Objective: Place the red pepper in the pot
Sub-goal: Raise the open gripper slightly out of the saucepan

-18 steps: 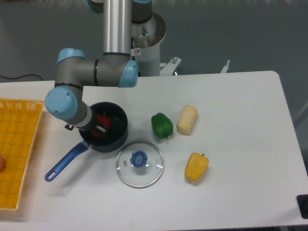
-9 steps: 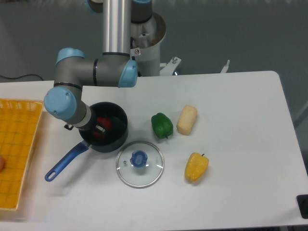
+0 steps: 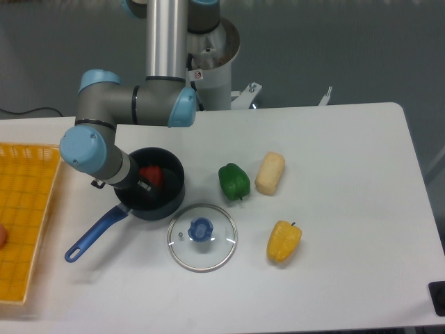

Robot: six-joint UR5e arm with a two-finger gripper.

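Arm: the grey arm with pale blue joints reaches down from its column at the back of the desk (image 3: 334,153) and bends over the pot's left side.
Jaws: the gripper (image 3: 141,186) sits low at the pot, mostly hidden behind the wrist; from here I cannot tell whether the jaws are released or clenched.
Red pepper: the red pepper (image 3: 152,175) lies inside the pot, toward its back, just beside the wrist; whether the jaws touch it I cannot make out.
Pot: the dark pot (image 3: 167,197) stands on the left half of the desk, its blue handle pointing down and to the left.
Lid: a glass lid (image 3: 202,237) with a blue knob lies flat just in front of the pot, to its right.
Green pepper: the green pepper (image 3: 234,181) rests right of the pot, apart from it.
Pale piece: a cream-coloured, oblong item (image 3: 270,173) lies just beside the green pepper on its right.
Yellow pepper: the yellow pepper (image 3: 284,241) lies nearer the front, right of the lid.
Basket: a yellow mesh basket (image 3: 24,223) sits at the left edge of the desk.
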